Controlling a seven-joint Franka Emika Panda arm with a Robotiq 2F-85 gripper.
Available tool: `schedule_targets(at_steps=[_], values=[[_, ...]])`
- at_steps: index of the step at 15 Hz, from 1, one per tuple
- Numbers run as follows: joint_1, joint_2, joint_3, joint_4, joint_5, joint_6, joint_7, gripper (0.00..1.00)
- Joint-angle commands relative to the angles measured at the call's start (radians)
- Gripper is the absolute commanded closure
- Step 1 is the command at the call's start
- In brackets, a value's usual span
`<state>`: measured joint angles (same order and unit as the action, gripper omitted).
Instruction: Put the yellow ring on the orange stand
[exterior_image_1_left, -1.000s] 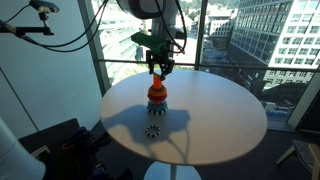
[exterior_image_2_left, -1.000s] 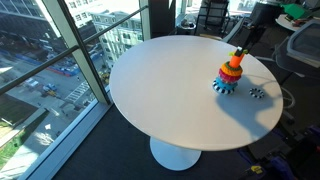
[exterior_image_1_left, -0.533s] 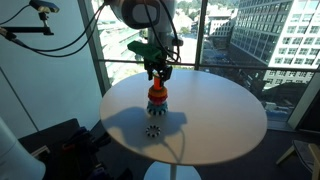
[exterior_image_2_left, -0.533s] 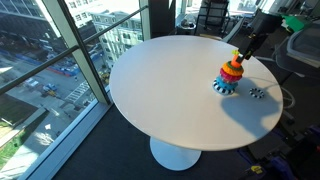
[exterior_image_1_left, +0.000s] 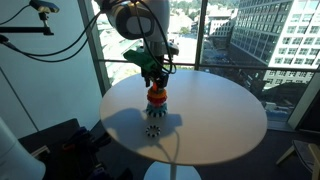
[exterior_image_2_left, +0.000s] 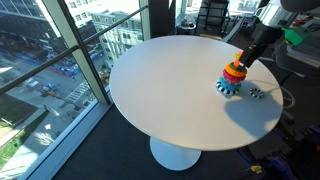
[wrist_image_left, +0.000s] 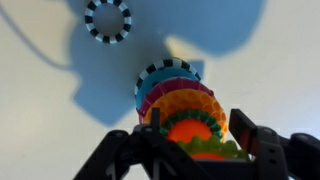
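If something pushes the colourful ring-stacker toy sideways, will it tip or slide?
The colourful plastic ring-stacker toy probably slides rather than tips: its bottom looks widest. Looking light, it likely moves easily on the smooth white round table.

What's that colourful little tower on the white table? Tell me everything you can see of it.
The orange stand is a small plastic-looking stacking toy, standing upright on the round white table. Toothed rings narrow upward: blue with pale teeth at the base, then magenta, then orange, with an orange-red centre. A yellow-green ring shows at its top edge; whether it is seated is unclear. The hand is close over its top. A loose black-and-white striped ring lies apart.
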<state>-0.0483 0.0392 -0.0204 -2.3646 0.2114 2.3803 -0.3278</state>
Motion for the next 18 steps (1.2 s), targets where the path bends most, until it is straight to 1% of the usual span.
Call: schedule_targets(at_steps=[1, 5, 6, 7, 8, 9, 10, 11, 14, 18], values=[[0.003, -0.018, 0.0, -0.032, -0.001, 0.017, -0.008, 0.53], [0.002, -0.022, -0.001, -0.029, 0.001, -0.009, -0.015, 0.53], [0.001, -0.024, -0.002, -0.023, -0.002, -0.027, -0.015, 0.48], [0.0, -0.027, -0.003, -0.013, -0.011, -0.056, -0.013, 0.08], [0.0, -0.032, -0.005, -0.009, -0.02, -0.072, -0.008, 0.11], [0.0, -0.038, -0.006, -0.005, -0.029, -0.092, -0.002, 0.08], [0.0, -0.048, -0.007, -0.001, -0.04, -0.107, 0.006, 0.01], [0.0, -0.059, -0.008, 0.003, -0.051, -0.123, 0.013, 0.0], [0.001, -0.086, -0.012, 0.019, -0.091, -0.158, 0.041, 0.0], [-0.001, -0.125, -0.018, 0.049, -0.152, -0.181, 0.109, 0.0]])
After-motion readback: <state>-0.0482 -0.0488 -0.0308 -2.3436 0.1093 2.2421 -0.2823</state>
